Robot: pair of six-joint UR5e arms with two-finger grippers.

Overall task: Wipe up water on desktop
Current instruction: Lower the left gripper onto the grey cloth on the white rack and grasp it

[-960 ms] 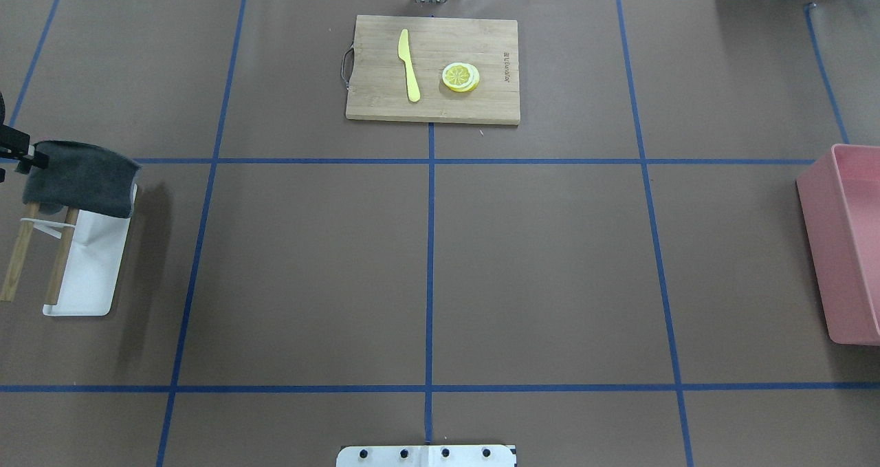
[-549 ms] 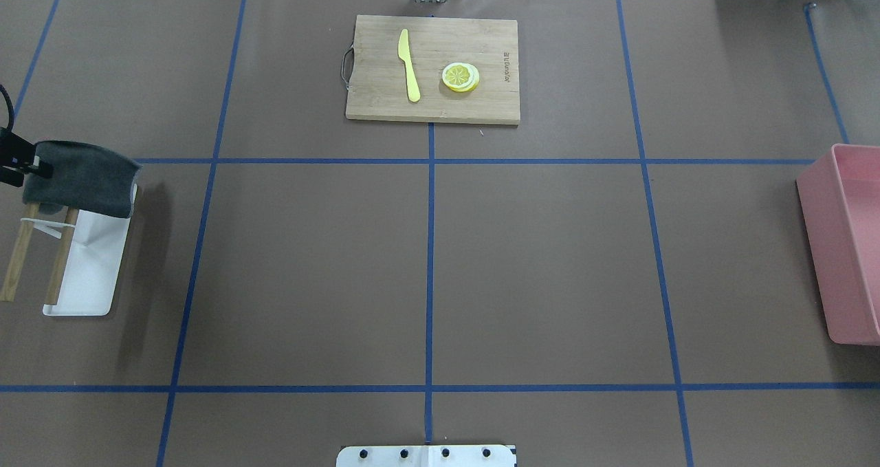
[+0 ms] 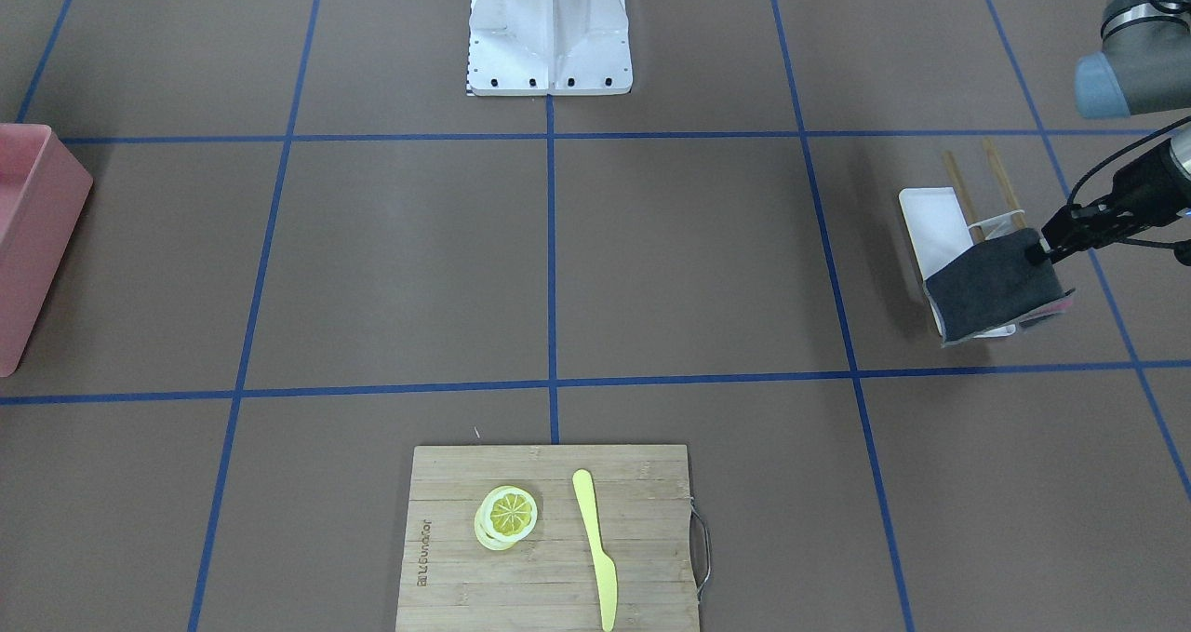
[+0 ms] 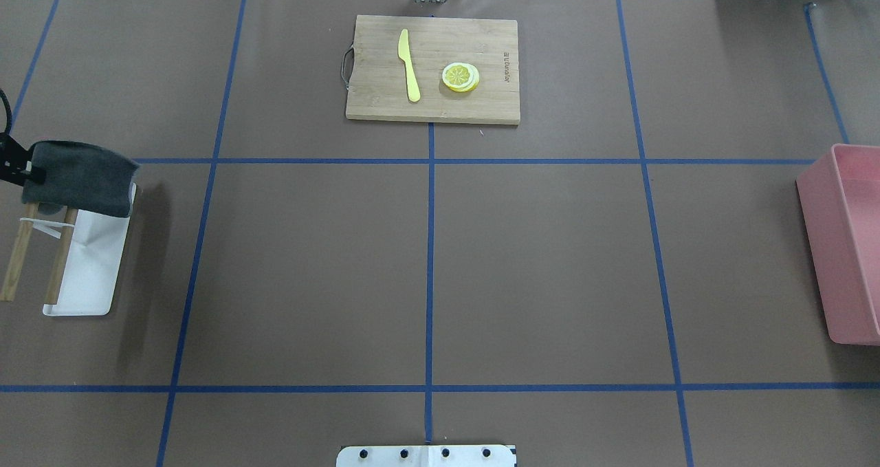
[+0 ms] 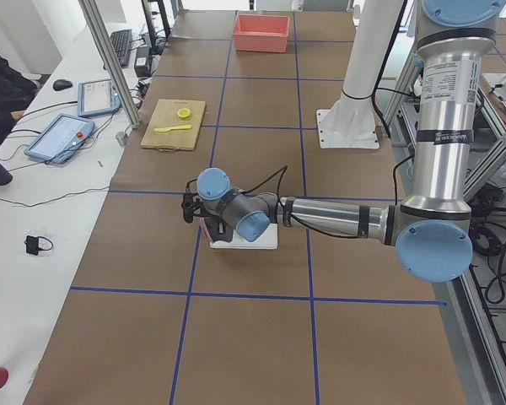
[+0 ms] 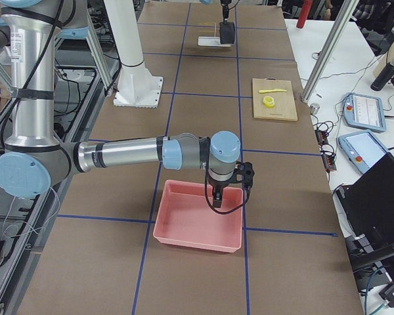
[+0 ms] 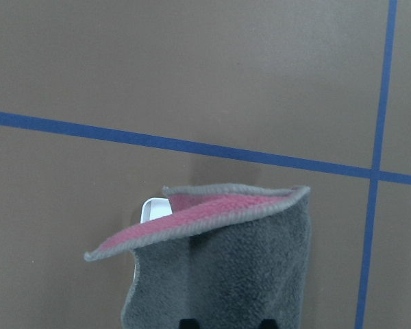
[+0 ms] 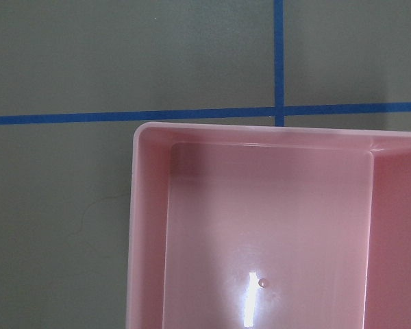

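The brown desktop (image 4: 550, 267), crossed by blue tape lines, shows no water that I can make out in any view. My left gripper (image 4: 24, 171) (image 3: 1040, 250) is at the table's far left, closing on the edge of a dark grey cloth (image 4: 79, 178) (image 3: 991, 283). The cloth has a pink inner side (image 7: 212, 212) and hangs over the far end of a white tray (image 4: 89, 267). My right gripper (image 6: 217, 200) hovers over a pink bin (image 6: 197, 226) at the table's right end. It shows only in the exterior right view, so I cannot tell whether it is open or shut.
A bamboo cutting board (image 4: 433, 102) at the back centre holds a yellow knife (image 4: 408, 64) and lemon slices (image 4: 460, 77). Two wooden sticks (image 4: 17, 261) stand by the white tray. The pink bin (image 4: 849, 240) sits at the right edge. The robot's base (image 3: 549, 27) stands mid-table.
My left gripper and the cloth have shifted very slightly to the left. Nothing else has moved.
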